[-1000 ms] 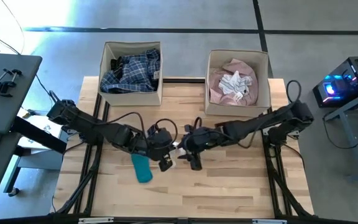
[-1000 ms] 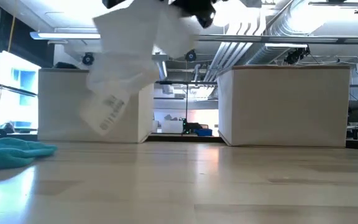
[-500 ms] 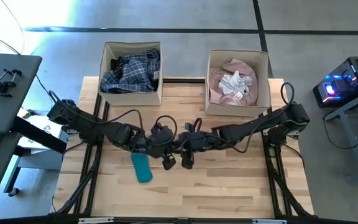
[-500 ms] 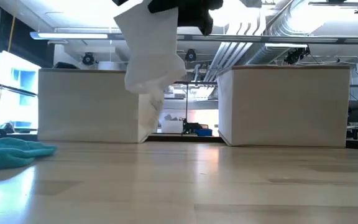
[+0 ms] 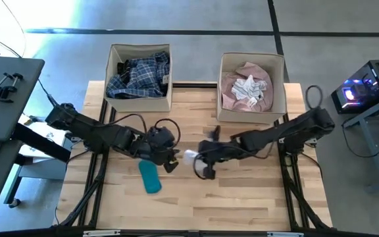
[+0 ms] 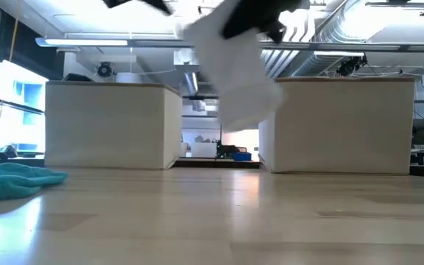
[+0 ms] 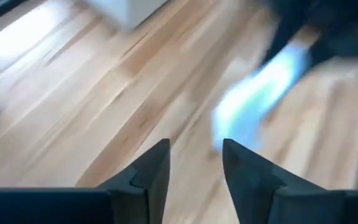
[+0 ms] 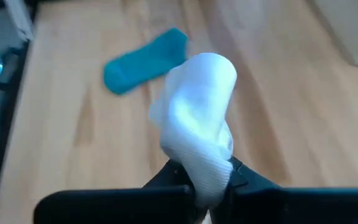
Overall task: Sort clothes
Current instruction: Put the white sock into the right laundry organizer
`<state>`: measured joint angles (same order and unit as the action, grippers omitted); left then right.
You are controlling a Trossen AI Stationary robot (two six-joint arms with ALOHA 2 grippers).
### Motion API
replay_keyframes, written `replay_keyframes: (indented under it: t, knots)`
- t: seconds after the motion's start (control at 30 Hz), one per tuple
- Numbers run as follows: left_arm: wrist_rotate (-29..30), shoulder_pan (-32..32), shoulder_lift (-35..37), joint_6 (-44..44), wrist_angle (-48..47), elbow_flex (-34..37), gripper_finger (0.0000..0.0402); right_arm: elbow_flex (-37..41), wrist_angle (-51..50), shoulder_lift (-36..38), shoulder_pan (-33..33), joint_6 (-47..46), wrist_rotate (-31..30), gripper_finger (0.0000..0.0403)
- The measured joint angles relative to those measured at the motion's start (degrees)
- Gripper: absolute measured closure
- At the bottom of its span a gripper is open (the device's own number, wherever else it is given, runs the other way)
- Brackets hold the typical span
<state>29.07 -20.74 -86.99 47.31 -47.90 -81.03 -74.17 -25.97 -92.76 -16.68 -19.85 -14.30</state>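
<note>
A white sock hangs above the middle of the table, with my right gripper shut on it. The low view shows the sock hanging well clear of the tabletop. My left gripper stands open and empty just left of the sock, tilted down toward the table. A teal sock lies flat on the wood below my left gripper. My right gripper pinches a bunched end of the white sock between its two fingers. The fingers slant downward from the table's right side. The rest of the sock sticks out past the fingertips and droops, lifted clear of the table.
Two beige fabric boxes stand at the far edge. The left box holds a blue-white plaid shirt. The right box holds a pale pink shirt with a white garment on top. Bare wood lies in front of both arms.
My right gripper has closed in on the white sock that my left gripper held up, and shut on it. My left gripper has opened, let go and drawn back toward the table's left. The sock has swung toward the right, still clear of the table.
</note>
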Motion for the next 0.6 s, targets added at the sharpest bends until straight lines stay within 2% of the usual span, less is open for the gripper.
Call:
replay_keyframes:
  t: [0.13,0.23,0.33,0.47,0.6]
  knots:
    - [-0.06,-0.45,0.03,7.73,-11.21,1.15,0.0255,0.00,-11.98,7.73,-1.64,-1.79,-6.29,0.0400]
    - [-0.07,-0.93,0.00,12.61,-12.73,4.10,0.0255,0.00,-20.48,15.44,-1.24,-3.91,-12.84,0.0400]
    - [0.03,-1.63,0.03,15.00,-9.74,7.09,0.0256,0.00,-28.57,23.46,1.63,-6.29,-19.93,0.0401]
    - [-0.03,-2.31,-0.01,16.11,-3.43,10.61,0.0256,-0.01,-35.11,32.34,11.74,-5.82,-24.91,0.0402]
    - [-0.19,-2.52,-0.01,16.12,0.99,12.42,0.0257,-0.02,-33.88,36.29,28.20,2.68,-22.32,0.0402]
